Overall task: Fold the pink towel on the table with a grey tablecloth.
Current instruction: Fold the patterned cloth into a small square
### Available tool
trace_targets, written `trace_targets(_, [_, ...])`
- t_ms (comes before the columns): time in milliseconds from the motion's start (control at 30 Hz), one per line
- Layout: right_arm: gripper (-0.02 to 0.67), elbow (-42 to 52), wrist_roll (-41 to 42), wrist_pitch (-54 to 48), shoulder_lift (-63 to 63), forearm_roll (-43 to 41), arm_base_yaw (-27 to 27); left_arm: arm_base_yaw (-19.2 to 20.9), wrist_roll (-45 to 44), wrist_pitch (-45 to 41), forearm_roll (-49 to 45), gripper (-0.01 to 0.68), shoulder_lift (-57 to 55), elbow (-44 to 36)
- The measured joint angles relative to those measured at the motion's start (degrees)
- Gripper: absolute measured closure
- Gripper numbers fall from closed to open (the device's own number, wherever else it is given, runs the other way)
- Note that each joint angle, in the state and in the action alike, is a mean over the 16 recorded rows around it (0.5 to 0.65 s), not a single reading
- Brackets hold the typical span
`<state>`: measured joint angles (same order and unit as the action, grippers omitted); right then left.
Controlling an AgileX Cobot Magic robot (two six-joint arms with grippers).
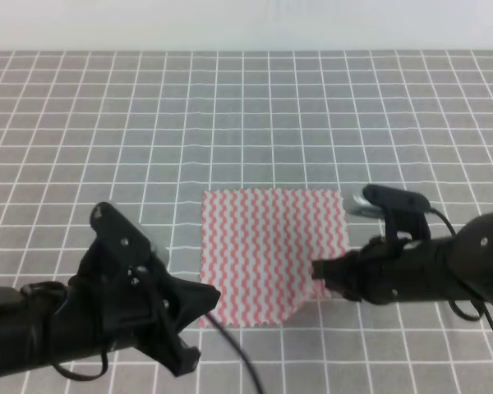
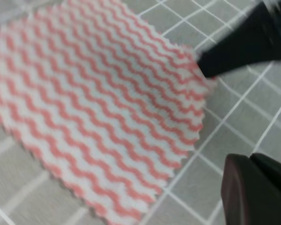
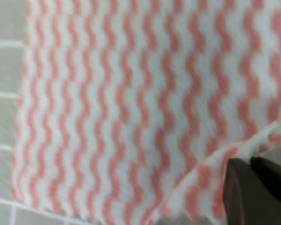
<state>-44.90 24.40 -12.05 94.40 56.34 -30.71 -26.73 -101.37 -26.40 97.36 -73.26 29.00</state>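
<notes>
Grey gridded cloth is covering the desk (image 1: 246,107) from edge to edge, running back to a pale wall (image 1: 246,23). At near left, the left pincer (image 1: 199,322) is sitting low with its fingers closed together, its tip just beside the towel's near-left corner and gripping nothing. The towel (image 1: 263,250) is lying mostly flat at the middle of the desk, stripes running front to back. On the right, the right pincer (image 1: 320,271) is pinching the towel's near-right corner, which is lifting and curling off the cloth.
</notes>
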Motion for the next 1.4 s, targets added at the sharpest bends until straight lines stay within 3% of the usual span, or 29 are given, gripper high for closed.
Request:
trace_targets(233, [0.663, -3.3, 0.0, 0.84, 0.73, -1.16, 0.0, -1.33, -10.87, 1.66, 0.3, 0.677, -0.44, -0.05])
trace_targets(667, [0.664, -9.08, 0.01, 1.36, 4.44, -3.47, 1.33, -10.16, -22.95, 12.66, 2.21, 0.648, -5.51, 0.46])
trace_targets(1200, [0.664, -12.59, 0.19, -0.93, 6.89, -5.6, 3.52, -11.44, -26.95, 20.1, 3.15, 0.363, -9.35, 5.03])
trace_targets(1400, [0.664, -12.73, 0.21, -1.23, 7.09, -6.08, 3.52, -9.98, -26.67, 22.07, 3.0, 0.322, -10.14, 6.17])
